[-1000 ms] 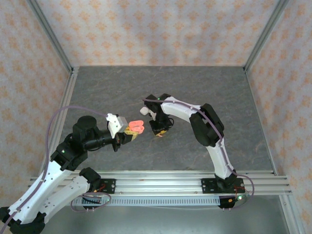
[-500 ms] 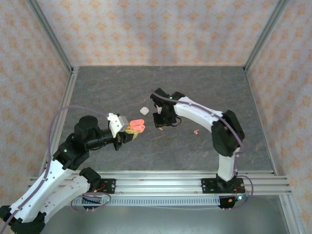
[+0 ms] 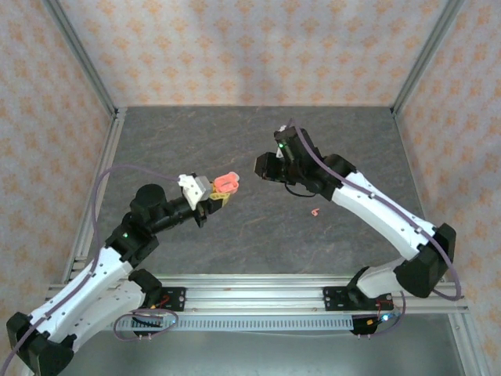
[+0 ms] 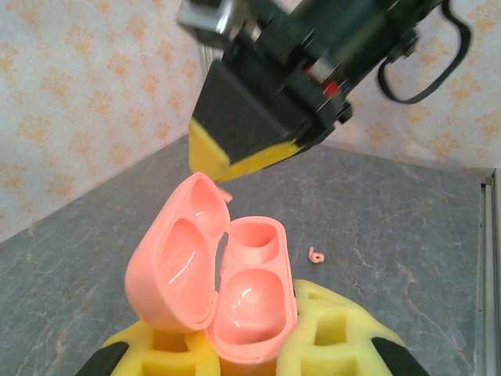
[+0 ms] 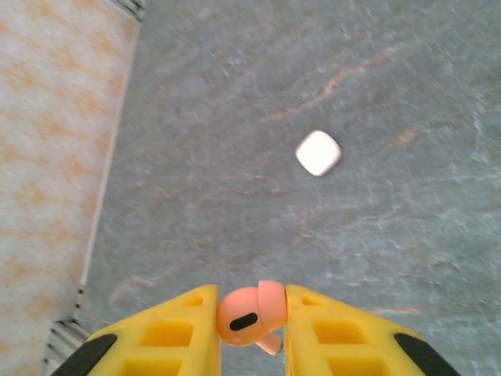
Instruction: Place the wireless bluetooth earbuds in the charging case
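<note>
My left gripper (image 3: 217,199) is shut on the base of a coral-pink charging case (image 3: 227,183), held above the table. In the left wrist view the case (image 4: 249,298) stands open, lid hinged to the left, both wells empty. My right gripper (image 3: 261,166) hovers just right of the case, shut on a coral-pink earbud (image 5: 252,315) squeezed between its yellow pads, stem pointing down. From the left wrist, the right gripper's yellow-tipped fingers (image 4: 235,153) hang just above and behind the open case. A second coral-pink earbud (image 3: 315,211) lies on the table to the right (image 4: 315,254).
A small white rounded case (image 5: 318,152) lies shut on the grey table below the right gripper. The table (image 3: 329,149) is walled by patterned panels, with an aluminium rail (image 3: 258,294) along the near edge.
The right gripper has lifted off the table with the earbud and moved back, its arm swinging out to the right. The left gripper has moved the open case slightly towards it.
</note>
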Controlling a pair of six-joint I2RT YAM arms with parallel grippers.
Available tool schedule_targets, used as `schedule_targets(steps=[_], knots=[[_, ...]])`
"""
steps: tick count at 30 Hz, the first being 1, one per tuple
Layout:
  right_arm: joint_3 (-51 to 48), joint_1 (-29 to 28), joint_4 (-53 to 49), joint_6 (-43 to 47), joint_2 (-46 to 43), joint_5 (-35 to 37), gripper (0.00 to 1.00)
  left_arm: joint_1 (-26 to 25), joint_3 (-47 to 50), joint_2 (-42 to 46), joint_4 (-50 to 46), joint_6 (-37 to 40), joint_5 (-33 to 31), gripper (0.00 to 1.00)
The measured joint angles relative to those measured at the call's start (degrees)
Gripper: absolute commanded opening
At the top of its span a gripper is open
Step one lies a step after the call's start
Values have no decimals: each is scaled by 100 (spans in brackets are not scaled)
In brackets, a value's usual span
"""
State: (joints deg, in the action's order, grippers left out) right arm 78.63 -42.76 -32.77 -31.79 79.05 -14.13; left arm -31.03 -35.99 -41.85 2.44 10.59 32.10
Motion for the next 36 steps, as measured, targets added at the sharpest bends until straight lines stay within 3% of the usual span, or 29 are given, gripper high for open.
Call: schedule_targets(steps=[11,23,36], knots=[[-520,-470,1220,-562,-1054,369,22,-11,-186,-518,503,-11,-258,0],[-868,-1158,2411,-787,-1069,380,22,-20,-291,-796,785,-26,-258,0],[-905,-1274,2601,-824,-785,374,22,-87,-341,-826,859,-26,-258,0]])
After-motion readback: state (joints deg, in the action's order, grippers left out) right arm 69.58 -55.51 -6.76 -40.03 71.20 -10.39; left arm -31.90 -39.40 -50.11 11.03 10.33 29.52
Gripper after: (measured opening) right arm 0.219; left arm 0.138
